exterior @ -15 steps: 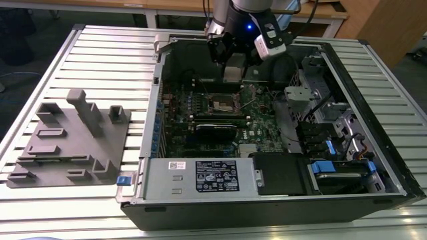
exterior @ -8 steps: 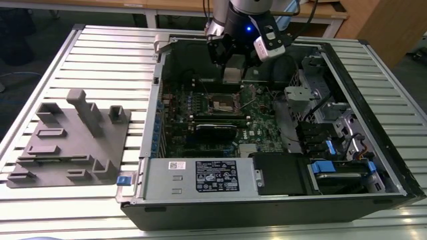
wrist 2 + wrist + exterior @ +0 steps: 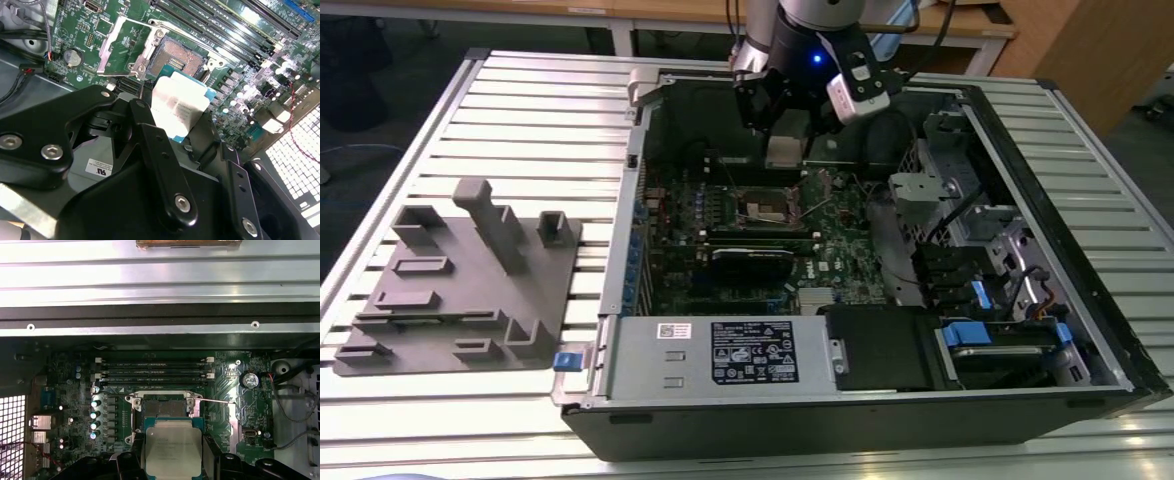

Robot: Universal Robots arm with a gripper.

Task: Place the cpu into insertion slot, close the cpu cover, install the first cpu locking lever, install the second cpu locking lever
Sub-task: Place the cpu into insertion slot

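Tool (image 3: 786, 146) hangs in the upper middle of the exterior view, over the open computer case (image 3: 854, 425), and I see it clenched on the cpu (image 3: 783, 155). In the first wrist view the black fingers (image 3: 131, 461) press against opposite edges of the cpu (image 3: 172, 447), whose dull silver top faces the camera. The chip is in the air, apart from the board, with the insertion slot (image 3: 767, 207) just below it in the exterior frame, near the middle of the picture. In the second wrist view the insertion slot (image 3: 177, 56) lies bare, its gold-brown pin field showing, and the cpu (image 3: 180, 105) hovers close beside it with a blue-green edge around its pale face. The cpu cover (image 3: 110, 45) is swung up and away from the socket, a thin metal frame with green board visible through its cut-out. The case rests on a slatted tabletop (image 3: 520, 110), and a grey moulded fixture (image 3: 454, 280) sits well apart at the exterior view's left.
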